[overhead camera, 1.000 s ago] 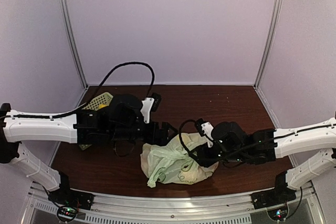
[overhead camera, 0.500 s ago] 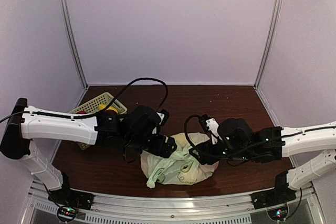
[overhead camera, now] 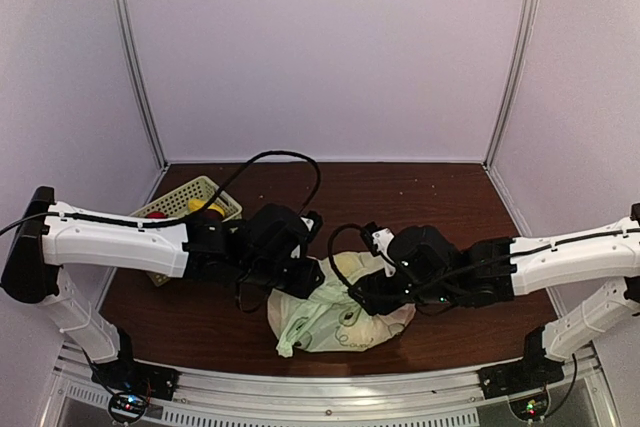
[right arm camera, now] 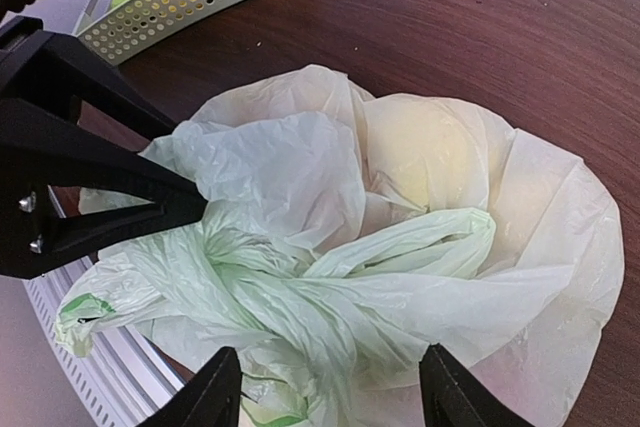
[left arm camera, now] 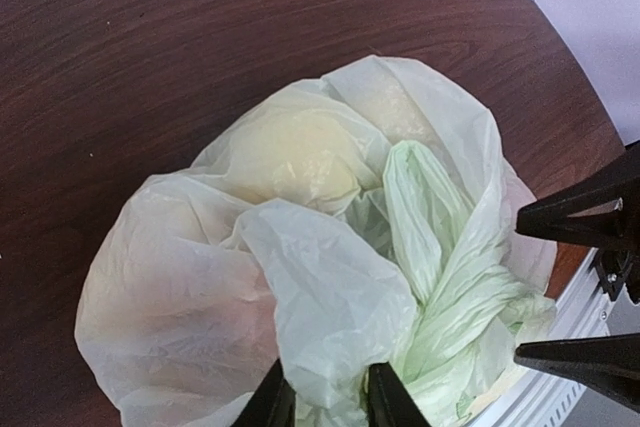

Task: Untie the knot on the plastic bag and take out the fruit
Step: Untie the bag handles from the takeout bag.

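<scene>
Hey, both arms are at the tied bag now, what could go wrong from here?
The left gripper pinches what looks like a loose fold of the plastic bag, not the knot; pulling may tear the thin film or tighten the tie. The bag's tip lies by the edge rail, so a tug could drag it off. The open right gripper sits close to the left one; they may collide.

plastic bag (overhead camera: pixel 345 312) crumpled near front edge of counter (overhead camera: pixel 440 197), pale green-white, translucent; knot (right arm camera: pixel 290 297) of twisted handles tied; yellowish fruit (left arm camera: pixel 290 152) visible inside.
</scene>
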`<state>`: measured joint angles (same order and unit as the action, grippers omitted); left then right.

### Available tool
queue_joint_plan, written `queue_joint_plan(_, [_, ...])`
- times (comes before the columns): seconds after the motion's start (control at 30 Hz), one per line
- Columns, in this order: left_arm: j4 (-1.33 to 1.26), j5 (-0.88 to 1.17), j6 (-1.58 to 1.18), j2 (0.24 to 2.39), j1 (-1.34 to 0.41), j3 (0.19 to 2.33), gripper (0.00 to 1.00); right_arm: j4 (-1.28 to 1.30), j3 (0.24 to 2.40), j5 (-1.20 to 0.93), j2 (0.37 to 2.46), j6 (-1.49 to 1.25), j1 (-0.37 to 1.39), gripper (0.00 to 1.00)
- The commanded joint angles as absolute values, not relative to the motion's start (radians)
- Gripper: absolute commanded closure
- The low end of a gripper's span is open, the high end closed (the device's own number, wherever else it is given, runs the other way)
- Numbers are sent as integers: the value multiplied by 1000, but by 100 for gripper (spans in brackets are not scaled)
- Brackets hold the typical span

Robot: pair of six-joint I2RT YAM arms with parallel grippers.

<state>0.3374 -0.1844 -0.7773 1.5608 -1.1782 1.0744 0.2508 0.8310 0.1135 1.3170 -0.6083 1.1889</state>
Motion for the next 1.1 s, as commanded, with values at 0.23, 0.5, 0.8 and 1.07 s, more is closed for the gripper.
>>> queue_joint_plan(0.23, [305, -184, -792, 1557, -1186, 1062, 95, 240, 869, 136, 1372, -618, 1185, 57])
queue_joint_plan(0.5, [305, -202, -799, 1547, -1186, 1058, 100, 264, 869, 167, 1340, -628, 1183, 100])
queue_joint_plan(0.8, [279, -283, -815, 1452, -1181, 1029, 100, 326, 847, 228, 1222, -639, 1184, 100])
queue_joint_plan(1.07, [234, -286, -881, 1408, -1169, 916, 100, 280, 732, 215, 1219, -692, 1184, 100])
